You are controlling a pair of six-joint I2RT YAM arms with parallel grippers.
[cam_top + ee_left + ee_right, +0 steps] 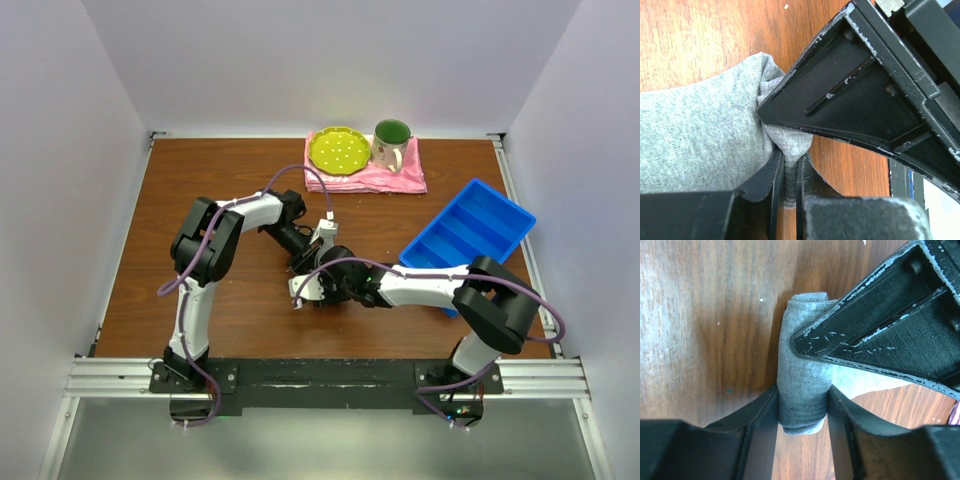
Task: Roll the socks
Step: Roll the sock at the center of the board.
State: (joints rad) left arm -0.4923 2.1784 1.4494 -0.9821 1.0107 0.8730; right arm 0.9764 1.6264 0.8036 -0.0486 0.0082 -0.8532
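- Grey knitted socks (802, 375) are found near the middle of the brown wooden table (200, 180), a touch toward 6 o'clock from its centre. In the top view they are almost wholly hidden beneath the two meeting grippers.
- A roll is partly formed: in the right wrist view a tight grey cylinder runs from 12 to 6 o'clock, and a paler loose flap spreads toward 3 o'clock.
- In the left wrist view a broad flat stretch of fabric lies unrolled toward 9 o'clock. The task is therefore judged to be under way but not finished, with the loose length yet to be wound in.
- The cuff stripes cannot be made out in any view.
- The right gripper (802, 407) is set at a middling gap that is filled by the roll, with both fingers pressed against its sides.
- The left gripper (789, 170) is drawn almost closed, with a thin fold of the grey fabric pinched between its fingers.
- Each gripper's black finger is seen crossing the other's view toward 2 o'clock, laid against the fabric.
- Well apart from the work, a pink cloth (400, 182) carrying a yellow-green plate (338, 150) and a green mug (391, 145) is placed at 12 to 1 o'clock, and a blue plastic tray (470, 232) at 3 o'clock.
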